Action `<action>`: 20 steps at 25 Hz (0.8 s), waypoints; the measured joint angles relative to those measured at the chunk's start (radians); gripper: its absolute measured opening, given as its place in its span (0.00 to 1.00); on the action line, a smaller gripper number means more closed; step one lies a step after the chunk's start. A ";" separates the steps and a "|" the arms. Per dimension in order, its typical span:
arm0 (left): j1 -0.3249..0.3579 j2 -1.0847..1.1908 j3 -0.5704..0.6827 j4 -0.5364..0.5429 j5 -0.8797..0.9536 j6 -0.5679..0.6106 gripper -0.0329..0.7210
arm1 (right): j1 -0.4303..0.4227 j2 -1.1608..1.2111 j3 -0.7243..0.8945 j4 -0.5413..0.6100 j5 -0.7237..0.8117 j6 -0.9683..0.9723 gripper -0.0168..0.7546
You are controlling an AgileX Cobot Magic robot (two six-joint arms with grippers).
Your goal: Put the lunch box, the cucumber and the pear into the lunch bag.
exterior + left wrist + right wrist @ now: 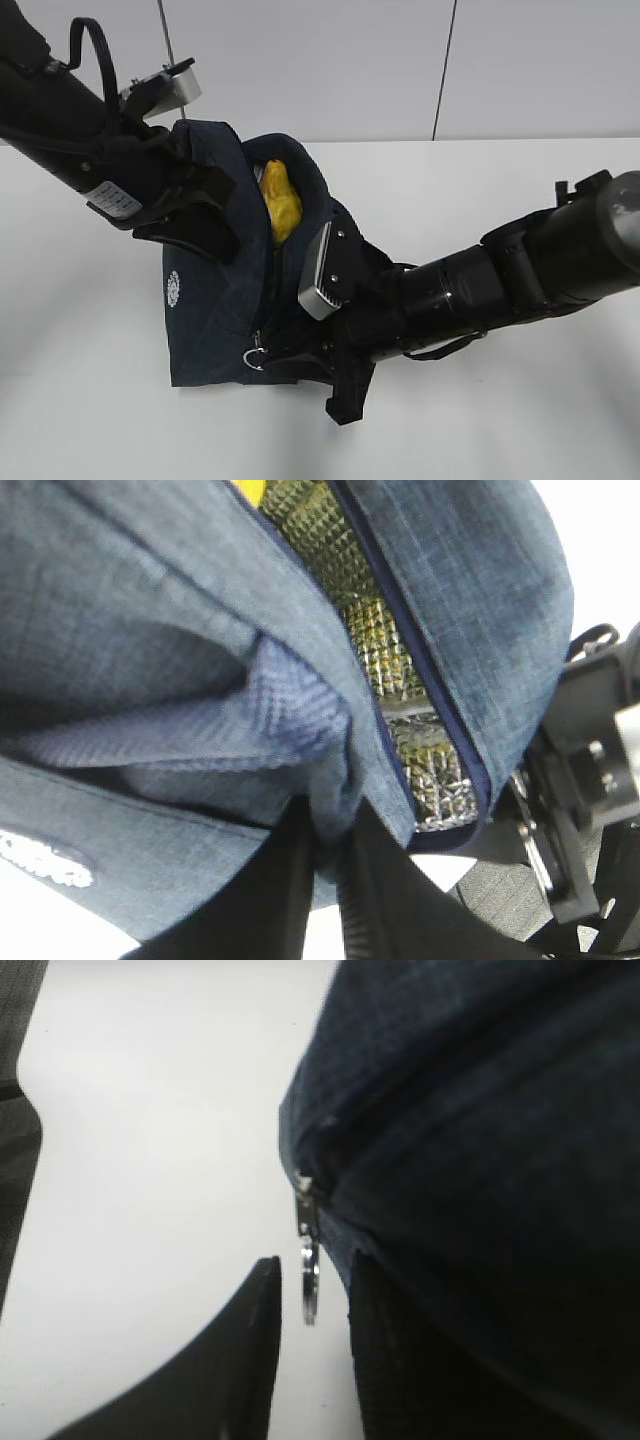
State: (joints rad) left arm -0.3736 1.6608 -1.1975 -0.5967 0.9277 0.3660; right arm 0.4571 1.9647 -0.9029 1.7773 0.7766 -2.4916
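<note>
The dark navy lunch bag (205,320) stands on the white table, its top open, with the yellow pear (280,200) lying in the opening. The lunch box and the cucumber are hidden or out of view. My left gripper (215,215) is shut on a fold of the bag's fabric (335,840) near the rim; the silver lining (400,680) shows beside it. My right gripper (275,360) is at the bag's lower front corner. Its jaws stand slightly apart (312,1280) with the metal ring pull (310,1295) hanging between them, untouched.
The white table (90,420) stretches around the bag, with a pale wall behind. My right arm (520,270) lies low across the table from the right and also shows in the left wrist view (590,780).
</note>
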 joint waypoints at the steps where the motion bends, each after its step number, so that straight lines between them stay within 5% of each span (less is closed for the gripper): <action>1: 0.000 0.000 0.000 0.000 0.000 0.000 0.05 | 0.002 0.000 0.000 -0.008 0.005 0.000 0.29; 10: 0.000 0.000 0.000 0.000 0.000 0.000 0.05 | 0.004 0.000 -0.001 -0.078 0.051 0.049 0.29; 20: 0.000 0.000 0.000 0.000 0.000 0.000 0.05 | 0.004 0.000 -0.001 -0.010 0.041 0.053 0.29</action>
State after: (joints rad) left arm -0.3736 1.6608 -1.1975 -0.5967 0.9277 0.3660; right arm 0.4614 1.9647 -0.9038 1.7675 0.8180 -2.4389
